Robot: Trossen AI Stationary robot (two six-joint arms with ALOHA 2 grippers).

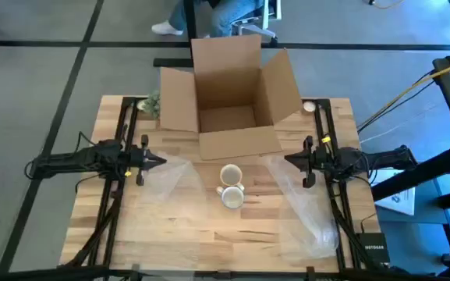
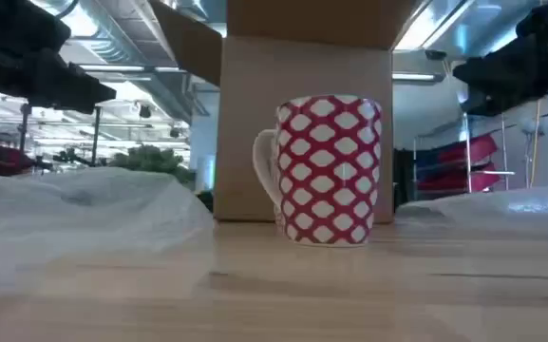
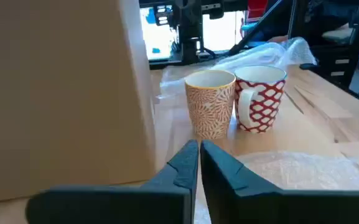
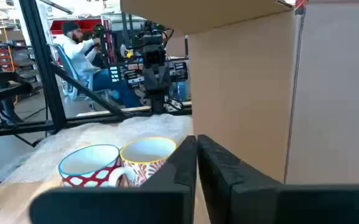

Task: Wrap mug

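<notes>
Two mugs stand upright on their bases at the table's middle: a red-and-white patterned mug (image 1: 232, 197) (image 2: 329, 169) (image 3: 261, 99) nearer the front, and an orange-patterned mug (image 1: 231, 174) (image 3: 211, 103) (image 4: 148, 157) just behind it. A sheet of clear bubble wrap (image 1: 166, 173) (image 3: 303, 171) lies flat left of them, another sheet (image 1: 310, 204) to their right. My left gripper (image 1: 161, 161) (image 3: 199, 163) hovers shut over the left sheet's edge. My right gripper (image 1: 288, 160) (image 4: 196, 163) hovers shut right of the mugs. Both point at the mugs.
An open cardboard box (image 1: 228, 97) stands behind the mugs, its front flap (image 1: 239, 144) folded outward above the table. Green stuff (image 1: 151, 103) lies at the far left corner, a small round thing (image 1: 309, 107) at the far right. A person sits beyond the table (image 1: 225, 14).
</notes>
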